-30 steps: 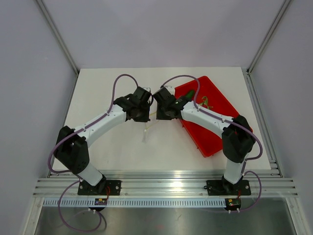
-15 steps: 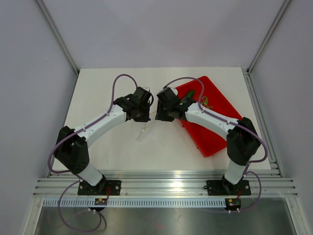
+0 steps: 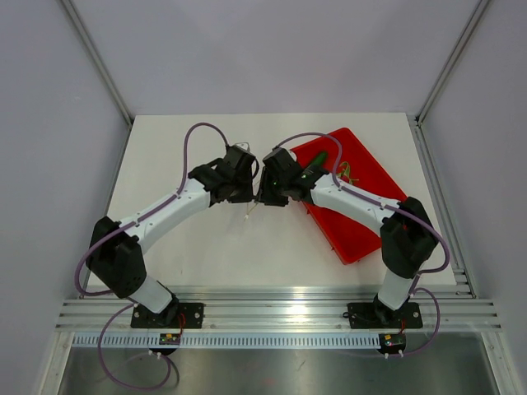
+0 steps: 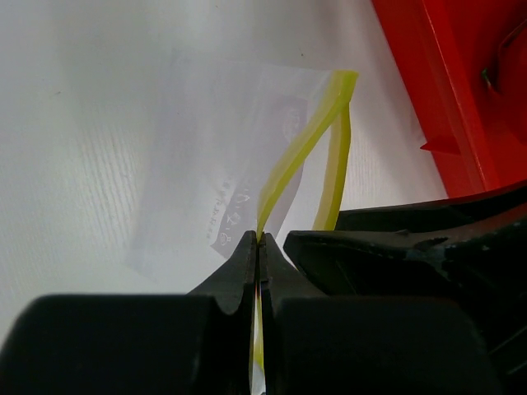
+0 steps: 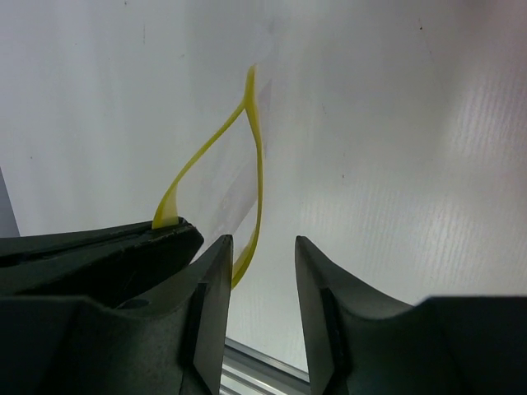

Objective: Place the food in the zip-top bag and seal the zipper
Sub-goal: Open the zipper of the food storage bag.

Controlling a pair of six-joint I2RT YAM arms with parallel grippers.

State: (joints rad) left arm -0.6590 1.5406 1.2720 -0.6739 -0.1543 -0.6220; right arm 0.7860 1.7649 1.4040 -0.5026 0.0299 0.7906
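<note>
The zip-top bag (image 4: 216, 185) hangs clear and crinkly over the table, its mouth parted. My left gripper (image 4: 259, 240) is shut on one lip of the yellow-green zipper (image 4: 306, 141). My right gripper (image 5: 258, 243) is open, and the other zipper lip (image 5: 257, 177) runs down along the inner face of its left finger, loose. In the top view both grippers, left (image 3: 247, 194) and right (image 3: 263, 197), meet at mid-table with the bag (image 3: 249, 212) dangling below them. The food (image 3: 319, 158), dark green, lies in the red tray, partly behind the right arm.
The red tray (image 3: 362, 222) sits at an angle on the right of the table, under the right arm, and its corner (image 4: 449, 90) lies close beside the bag. A pink item with green tips (image 3: 344, 171) also lies in the tray.
The right gripper has shifted left toward the left gripper. The left arm has edged toward the back, and the bag's hanging end has risen closer under the two grippers.
</note>
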